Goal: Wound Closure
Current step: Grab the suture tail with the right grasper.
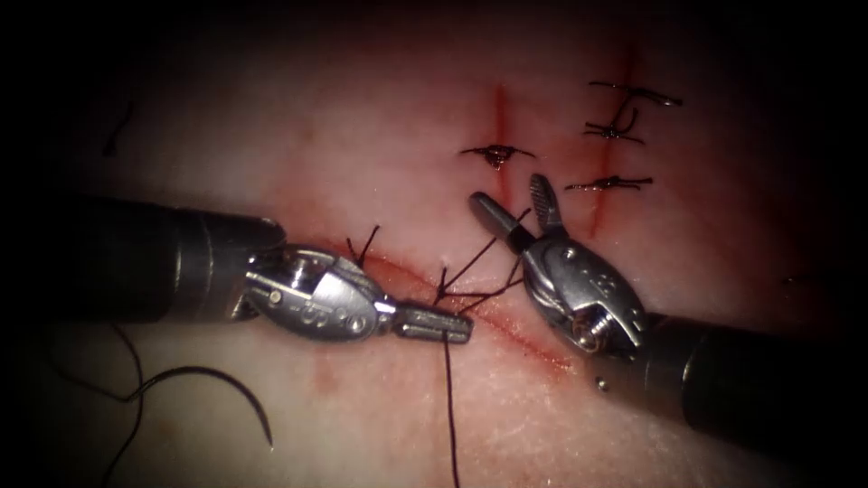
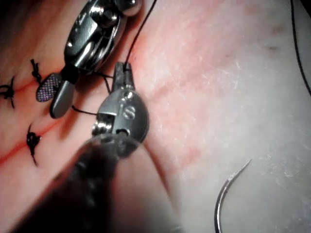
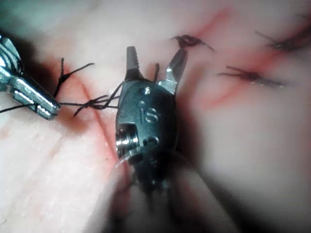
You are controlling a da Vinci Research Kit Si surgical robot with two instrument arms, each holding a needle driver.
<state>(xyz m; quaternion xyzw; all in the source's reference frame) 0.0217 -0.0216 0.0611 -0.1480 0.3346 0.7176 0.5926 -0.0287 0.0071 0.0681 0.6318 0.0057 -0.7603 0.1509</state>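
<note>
My left tool (image 1: 452, 325) lies across the slanting cut (image 1: 533, 348), its jaws shut on the dark thread (image 1: 448, 407) just below a knot (image 1: 442, 295). One strand drops straight down from these jaws. My right tool (image 1: 508, 192) stands on the right of the cut with its jaws wide open; strands from the knot run up to the base of its jaws. The curved needle (image 1: 231, 387) lies free on the tissue at lower left, held by neither tool. The left wrist view has the left tool (image 2: 120, 72), the needle (image 2: 224, 194) and the right tool (image 2: 51, 99). The right wrist view gives the open right tool (image 3: 155, 52).
Finished stitches with cut thread ends sit on two other cuts at upper right (image 1: 495, 152), (image 1: 610, 183), (image 1: 633, 90). A short tied stitch (image 1: 360, 248) stands on the slanting cut behind the left tool. Red fluid lines the cuts. Loose thread trails from the needle at lower left (image 1: 136, 398).
</note>
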